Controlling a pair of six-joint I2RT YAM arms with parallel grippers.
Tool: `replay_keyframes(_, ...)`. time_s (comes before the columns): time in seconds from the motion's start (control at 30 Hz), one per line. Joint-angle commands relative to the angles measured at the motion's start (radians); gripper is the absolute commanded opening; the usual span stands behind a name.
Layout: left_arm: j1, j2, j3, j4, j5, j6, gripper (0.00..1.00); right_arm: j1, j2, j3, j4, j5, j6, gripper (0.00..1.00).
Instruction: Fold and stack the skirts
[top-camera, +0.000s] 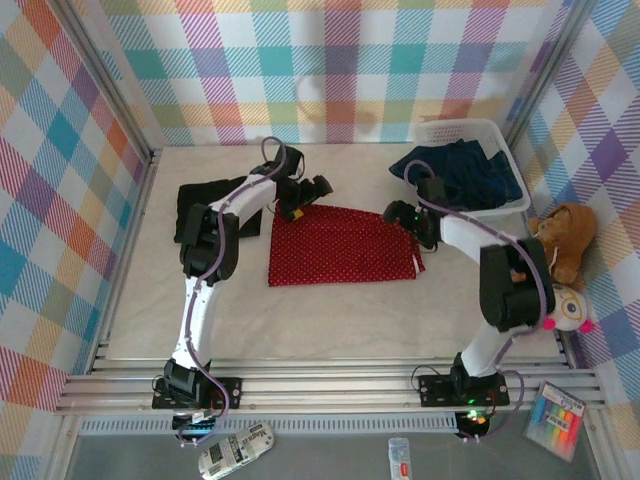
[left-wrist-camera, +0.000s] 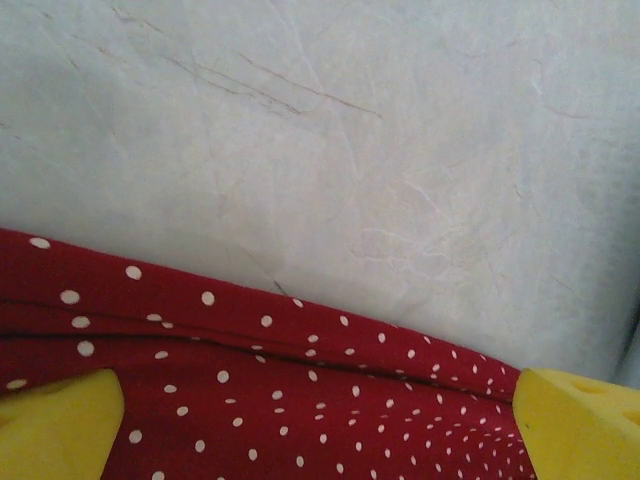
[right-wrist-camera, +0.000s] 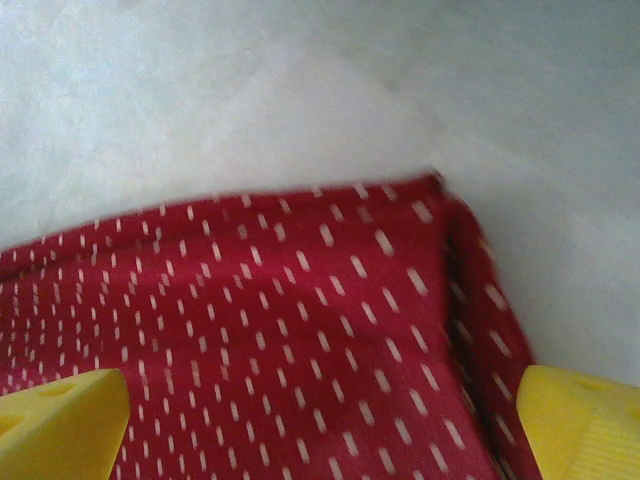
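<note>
Cream tabletop (top-camera: 330, 320) | pastel plaid walls (top-camera: 330, 60) | red dotted skirt (top-camera: 340, 245) flat

Skirt (top-camera: 340, 245) on table (top-camera: 330, 320), left of basket (top-camera: 455, 128)

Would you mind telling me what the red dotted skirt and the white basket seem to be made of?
Red dotted skirt: thin woven cloth, matte, judging by its soft creases and folded hem. White basket: probably plastic, smooth, with a rigid moulded rim.

A red skirt (top-camera: 343, 245) with white dots, black skirt (top-camera: 192, 202), dark blue skirts (top-camera: 470, 175), white basket (top-camera: 460, 127), brown bear (top-camera: 570, 235).
</note>
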Motion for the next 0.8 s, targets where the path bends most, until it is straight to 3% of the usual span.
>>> replay_keyframes(0.0, -0.02, -0.083, 0.05, -0.109, 0.016, 0.069, 1.0, -0.006, -0.174, -0.092, -0.059, 0.033, -0.034, 0.99)
replay_keyframes(0.17, -0.056, -0.242, -0.022, -0.168, -0.067, 0.096, 1.0, -0.01, -0.279, -0.179, -0.165, 0.042, 0.006, 0.99)
replay_keyframes(0.4, -0.132, -0.38, -0.227, -0.172, -0.014, 0.083, 1.0, -0.036, -0.409, -0.336, -0.194, -0.038, 0.203, 0.91)
replay_keyframes(0.5, -0.177, -0.393, -0.299, -0.161, 0.049, 0.062, 1.0, -0.043, -0.447, -0.4, -0.153, -0.116, 0.298, 0.89)
replay_keyframes(0.77, -0.289, -0.322, -0.387, -0.223, 0.01, 0.035, 1.0, -0.046, -0.423, -0.493, 0.042, -0.241, 0.423, 0.77)
